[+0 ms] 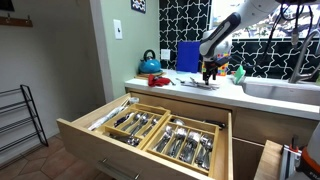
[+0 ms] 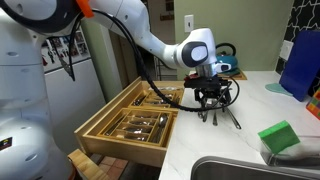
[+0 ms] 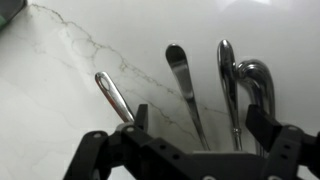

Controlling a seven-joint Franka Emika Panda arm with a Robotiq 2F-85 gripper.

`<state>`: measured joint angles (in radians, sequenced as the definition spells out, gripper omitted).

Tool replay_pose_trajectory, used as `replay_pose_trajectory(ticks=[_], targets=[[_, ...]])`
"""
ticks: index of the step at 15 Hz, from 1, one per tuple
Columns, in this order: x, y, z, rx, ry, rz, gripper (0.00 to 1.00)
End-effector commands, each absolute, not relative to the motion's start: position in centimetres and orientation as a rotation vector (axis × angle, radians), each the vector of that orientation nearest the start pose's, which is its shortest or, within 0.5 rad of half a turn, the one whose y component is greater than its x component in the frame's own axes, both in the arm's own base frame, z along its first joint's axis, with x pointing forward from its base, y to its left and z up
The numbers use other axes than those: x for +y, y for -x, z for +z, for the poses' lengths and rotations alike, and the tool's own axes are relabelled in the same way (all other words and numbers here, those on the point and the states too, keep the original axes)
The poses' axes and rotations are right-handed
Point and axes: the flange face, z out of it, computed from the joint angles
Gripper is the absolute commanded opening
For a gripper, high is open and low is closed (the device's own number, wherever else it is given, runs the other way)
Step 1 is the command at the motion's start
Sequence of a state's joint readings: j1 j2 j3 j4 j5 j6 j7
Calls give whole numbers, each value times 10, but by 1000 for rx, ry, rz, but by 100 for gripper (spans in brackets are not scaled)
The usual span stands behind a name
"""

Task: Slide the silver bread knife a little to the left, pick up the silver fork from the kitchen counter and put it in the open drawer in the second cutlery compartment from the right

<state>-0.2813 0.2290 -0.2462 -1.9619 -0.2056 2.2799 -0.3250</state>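
silver fork lies among several cutlery handles (image 3: pixel 181 75) on the white table (image 3: pixel 60 110); we cannot tell which it is. tool (image 3: pixel 200 120) low over them, fingers spread, empty. nothing lifted yet. knife slide: we cannot tell. drawer (image 1: pixel 110 150) open, already stocked. left to do: lift, place in second compartment from right. neighbouring handles crowd the grasp. green sponge (image 2: pixel 279 135) and kettle (image 1: pixel 150 64) well apart.

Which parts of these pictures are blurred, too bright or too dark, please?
Wrist view: the pincer is a dark, soft-focus silhouette, while the cutlery handles carry bright glare streaks against the pale counter. In an exterior view the sink side is nearly washed out, yet the open drawer is evenly lit. In an exterior view the arm is bright white with little detail.
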Motion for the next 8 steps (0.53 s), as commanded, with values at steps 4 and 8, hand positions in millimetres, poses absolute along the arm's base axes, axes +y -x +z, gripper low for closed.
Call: replay_pose_trajectory(ticks=[4, 8], targets=[[-302, -538, 358, 73, 3377, -29, 100], [-300, -541, 353, 60, 3386, -47, 100]])
